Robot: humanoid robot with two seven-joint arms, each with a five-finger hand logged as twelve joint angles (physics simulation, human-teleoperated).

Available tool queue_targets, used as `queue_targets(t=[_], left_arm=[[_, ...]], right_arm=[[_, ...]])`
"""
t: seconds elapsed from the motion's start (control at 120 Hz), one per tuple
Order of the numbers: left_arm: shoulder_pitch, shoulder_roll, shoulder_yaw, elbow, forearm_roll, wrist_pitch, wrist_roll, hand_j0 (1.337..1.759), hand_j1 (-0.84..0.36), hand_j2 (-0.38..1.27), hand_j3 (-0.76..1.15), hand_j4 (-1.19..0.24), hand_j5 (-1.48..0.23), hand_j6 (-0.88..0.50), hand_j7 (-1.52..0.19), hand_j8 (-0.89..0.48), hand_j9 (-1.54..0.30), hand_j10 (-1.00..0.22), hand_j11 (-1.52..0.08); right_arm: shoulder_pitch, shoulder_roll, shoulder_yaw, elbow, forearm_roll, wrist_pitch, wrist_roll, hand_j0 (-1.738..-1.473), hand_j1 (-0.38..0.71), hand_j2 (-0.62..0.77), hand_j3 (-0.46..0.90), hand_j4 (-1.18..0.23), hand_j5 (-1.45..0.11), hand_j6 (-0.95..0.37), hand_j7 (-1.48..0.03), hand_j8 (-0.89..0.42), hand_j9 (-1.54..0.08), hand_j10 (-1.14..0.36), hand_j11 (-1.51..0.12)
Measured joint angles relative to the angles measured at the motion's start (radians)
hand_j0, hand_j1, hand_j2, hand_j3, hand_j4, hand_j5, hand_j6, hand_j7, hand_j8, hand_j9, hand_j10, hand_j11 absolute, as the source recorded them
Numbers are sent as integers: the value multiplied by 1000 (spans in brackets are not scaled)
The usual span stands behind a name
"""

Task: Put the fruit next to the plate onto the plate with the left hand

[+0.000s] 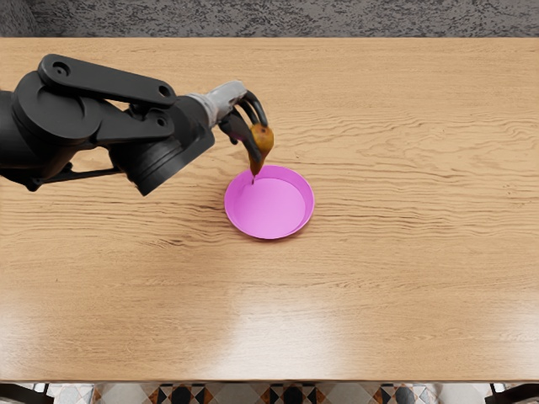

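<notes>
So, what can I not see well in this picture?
Head view:
- Kind of fruit: unclear; small, partly covered by the left hand.
- Its tip and the plate: touching or apart, unclear from above.
- left arm: shoulder cut off by the left edge.
- Right arm: out of view.

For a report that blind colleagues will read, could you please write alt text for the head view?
The robot's left hand grips a brownish-orange fruit in its fingers at the far-left rim of a pink plate; whether the fruit touches the plate cannot be told. The plate sits near the middle of a wooden table.
</notes>
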Motion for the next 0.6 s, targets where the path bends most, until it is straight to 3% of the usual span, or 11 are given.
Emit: queue_targets(t=[0.225, 0.333, 0.433, 0.508, 0.567, 0.6], left_arm=[[-2, -15, -7, 0, -1, 0, 0, 1651, -524, 1038, 0, -807, -1182, -456, -1162, -583, -1143, -846, -1145], [3, -48, -9, -3, 1, 5, -15, 1654, -230, 630, 0, -530, -767, -323, -755, -398, -744, -552, -745], [8, -29, -6, -15, -1, 6, -24, 1655, -12, 388, 0, -330, -477, -203, -469, -249, -463, -344, -463], [14, 121, 0, -61, -2, -25, -27, 1656, 95, 269, 0, -232, -335, -145, -330, -176, -325, -242, -325], [18, 304, 3, -103, -4, -189, -25, 1657, 155, 203, 0, -177, -255, -112, -251, -135, -248, -184, -248], [62, 405, 6, -117, -5, -287, -24, 1657, 182, 173, 0, -153, -219, -97, -216, -117, -213, -159, -213]], right_arm=[[0, 0, 0, 0, 0, 0, 0, -1658, -337, -2, 0, -10, -13, -10, -13, -10, -13, -10, -13], [0, 0, 0, 0, 0, 0, 0, -1658, -337, -2, 0, -10, -13, -10, -13, -10, -13, -10, -13], [0, 0, 0, 0, 0, 0, 0, -1658, -337, -2, 0, -10, -13, -10, -13, -10, -13, -10, -13], [0, 0, 0, 0, 0, 0, 0, -1658, -337, -2, 0, -10, -13, -9, -13, -10, -13, -10, -13], [0, 0, 0, 0, 0, 0, 0, -1658, -337, -2, 0, -10, -13, -10, -13, -10, -13, -10, -13], [0, 0, 0, 0, 0, 0, 0, -1658, -337, -2, 0, -10, -13, -9, -13, -10, -13, -10, -13]])
